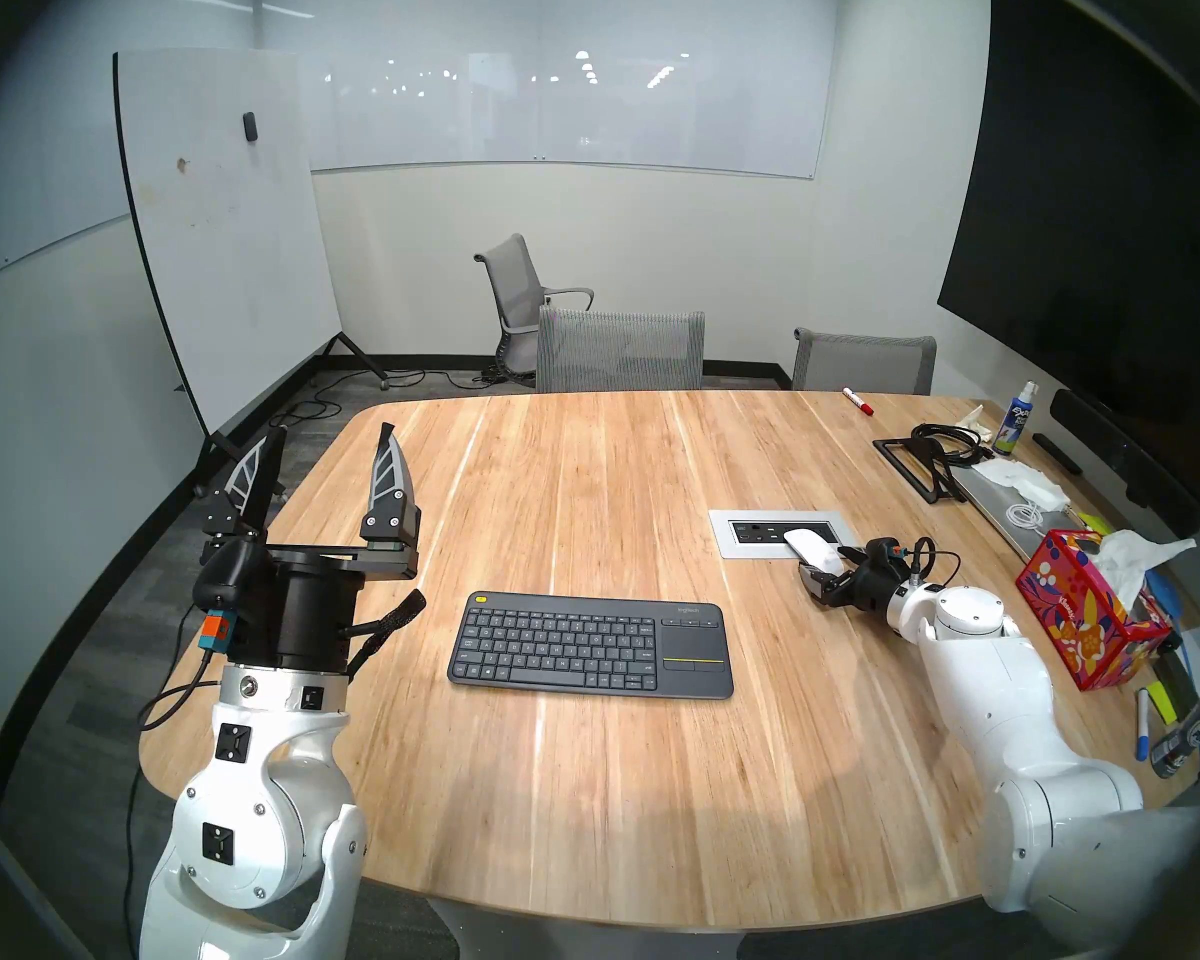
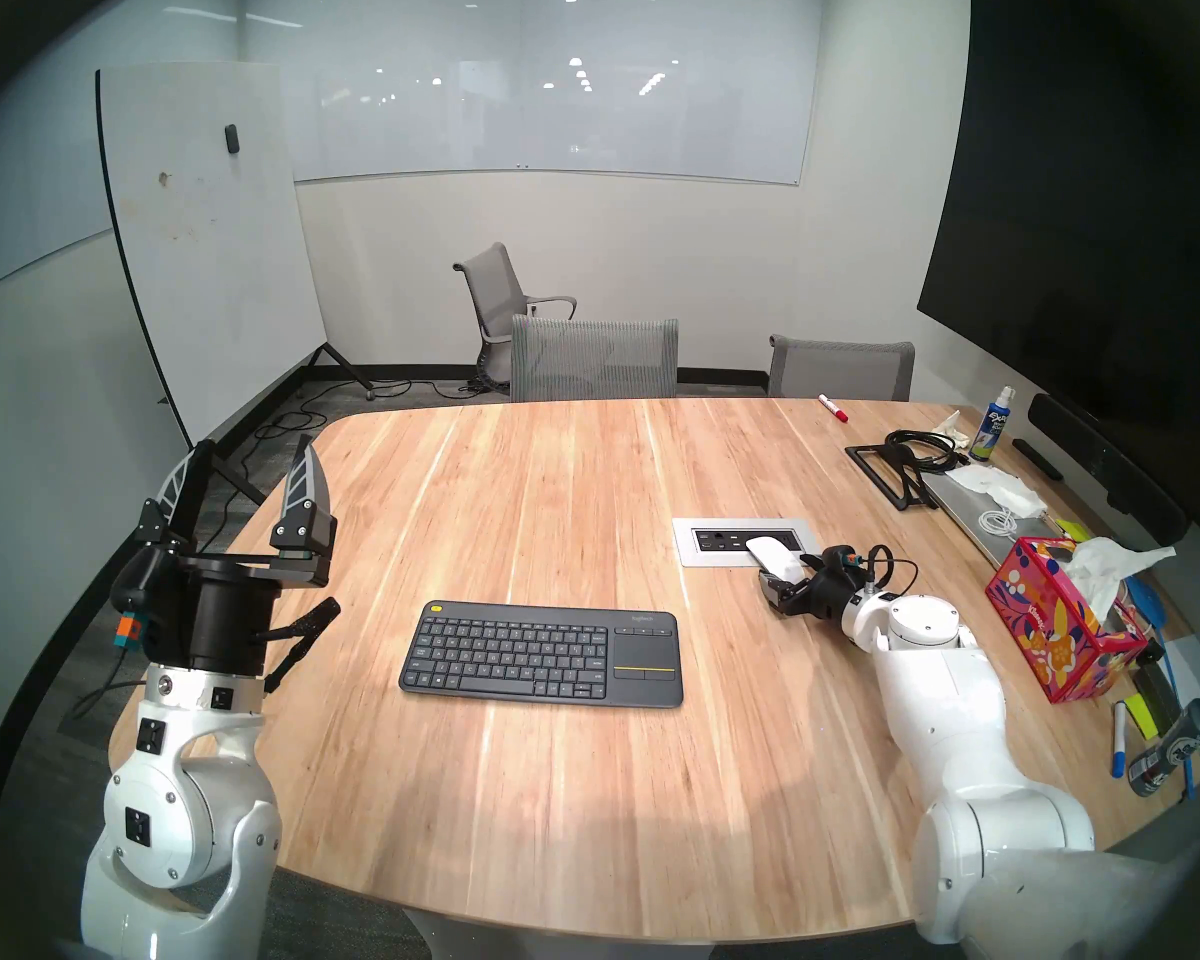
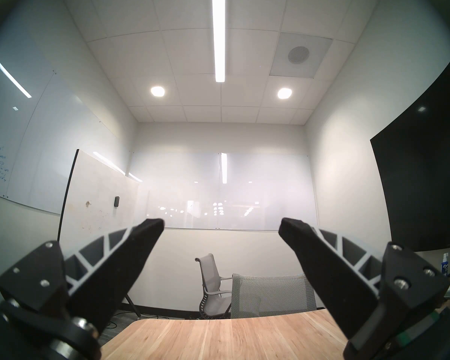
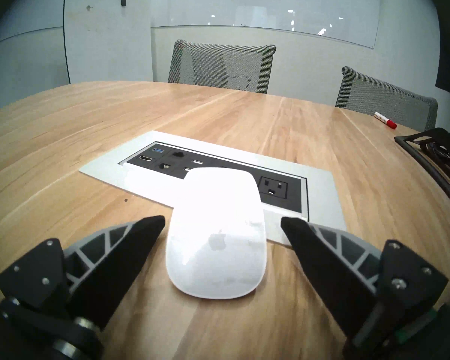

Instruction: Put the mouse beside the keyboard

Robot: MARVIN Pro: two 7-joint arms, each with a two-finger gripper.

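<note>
White, one mouse (image 4: 216, 237) lies between right fingers (image 4: 138, 237) spread; one keyboard (image 1: 590, 645); left fingers (image 3: 140, 237) spread.

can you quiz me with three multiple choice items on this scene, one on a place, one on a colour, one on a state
1. Where does the mouse lie?
A. on the keyboard
B. half on the white power panel
C. in the tissue box

2. What colour is the keyboard's corner button?
A. yellow
B. red
C. blue

3. How is the right gripper?
A. shut on the mouse
B. open, fingers either side of the mouse
C. out of view

Answers: B, its far end overlaps the panel; A, yellow at the far left corner; B, gaps show on both sides.
</note>
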